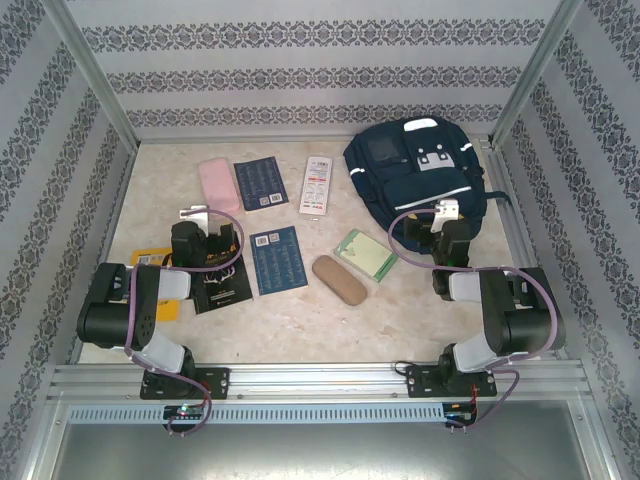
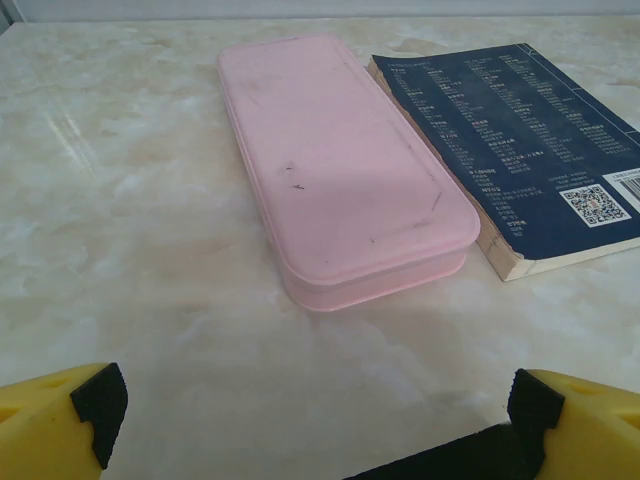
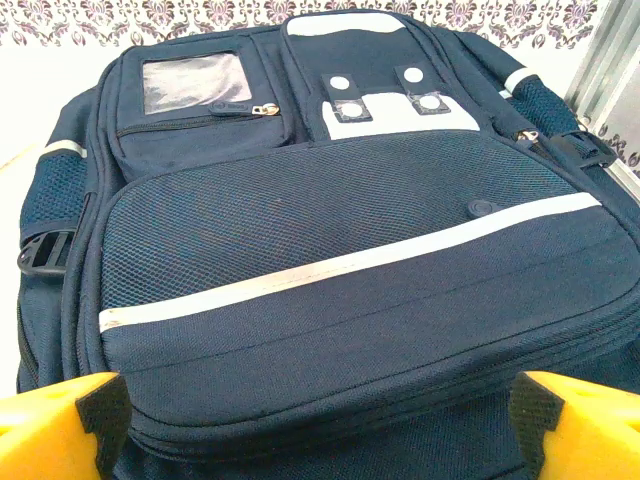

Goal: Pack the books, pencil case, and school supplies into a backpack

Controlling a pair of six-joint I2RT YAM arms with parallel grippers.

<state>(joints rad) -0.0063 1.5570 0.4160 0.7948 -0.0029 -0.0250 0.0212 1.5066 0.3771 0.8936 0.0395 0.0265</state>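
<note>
My left gripper (image 2: 310,405) is spread, empty; a flat pink plastic pencil case (image 2: 340,165) lies just ahead, a dark blue paperback book (image 2: 520,150) beside it rightward. My right gripper (image 3: 315,410), also spread, faces the large navy fabric backpack (image 3: 330,250), seemingly zipped: unzipping probably comes first.

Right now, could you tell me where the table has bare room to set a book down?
The marble table is bare along its near edge, below the brown oval case. Another free patch lies left of the pink plastic pencil case. The middle is crowded: dark blue booklet, white flat pack, pale green notebook.
</note>
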